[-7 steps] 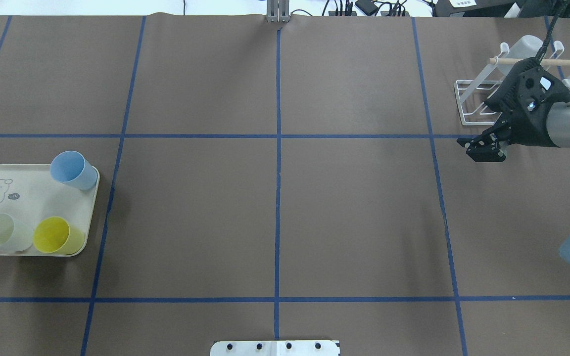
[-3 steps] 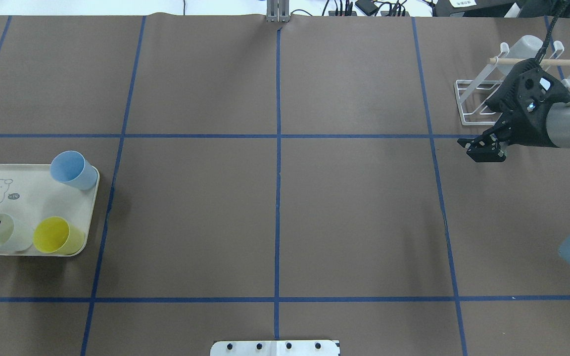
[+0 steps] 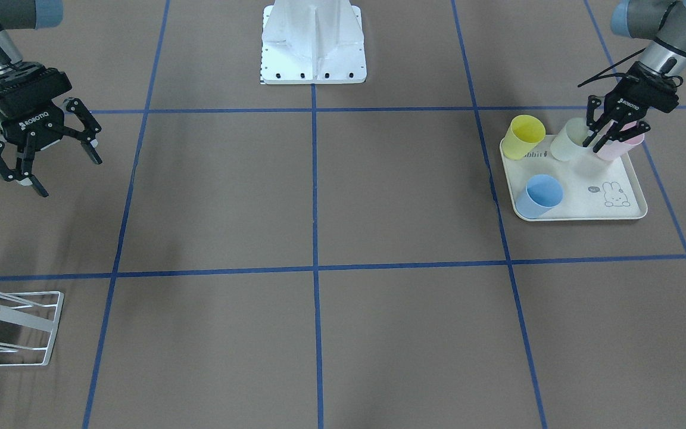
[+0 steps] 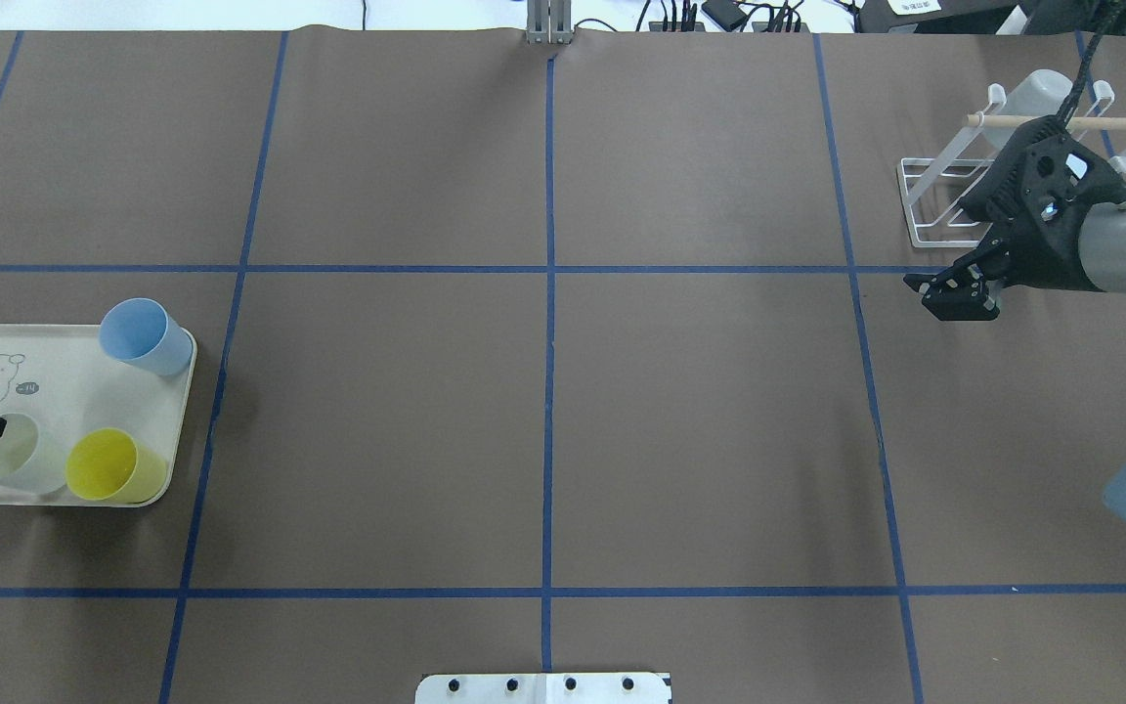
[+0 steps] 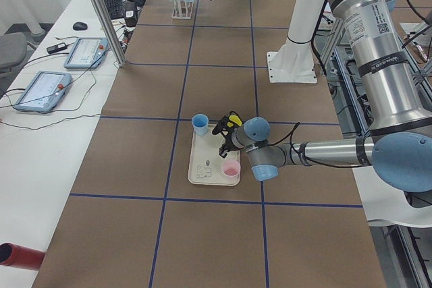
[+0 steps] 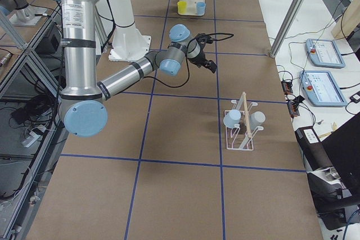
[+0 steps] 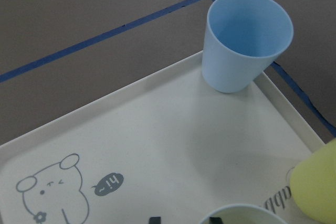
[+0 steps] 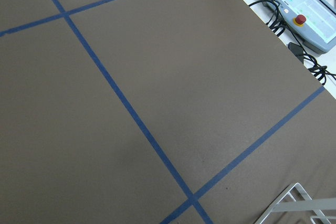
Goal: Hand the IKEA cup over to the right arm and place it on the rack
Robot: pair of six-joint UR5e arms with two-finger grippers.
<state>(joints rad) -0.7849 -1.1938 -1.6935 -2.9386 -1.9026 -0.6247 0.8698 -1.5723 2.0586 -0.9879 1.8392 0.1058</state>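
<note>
Several cups stand on a cream tray (image 3: pixel 581 205): a yellow cup (image 3: pixel 526 136), a pale whitish cup (image 3: pixel 569 143), a pink cup (image 3: pixel 621 149) and a blue cup (image 3: pixel 538 195). My left gripper (image 3: pixel 592 145) is closing and tilted down over the pale cup (image 4: pixel 21 460). Its fingertips straddle that cup's wall on the pink cup's side; in the left wrist view one tip sits outside the rim (image 7: pixel 247 212) and one inside. My right gripper (image 3: pixel 39 164) hangs open and empty above the table, beside the white wire rack (image 4: pixel 925 210).
The rack (image 6: pixel 241 133) holds two pale cups and carries a wooden dowel (image 4: pixel 1071 121). The robot's white base plate (image 3: pixel 313 53) is at the table's middle edge. Blue tape lines cross the brown table. Tablets and cables lie beyond the far edge (image 8: pixel 304 9).
My left gripper has shifted further onto the tray, so its fingers now sit at the pale cup's rim. The right arm has stayed where it was.
</note>
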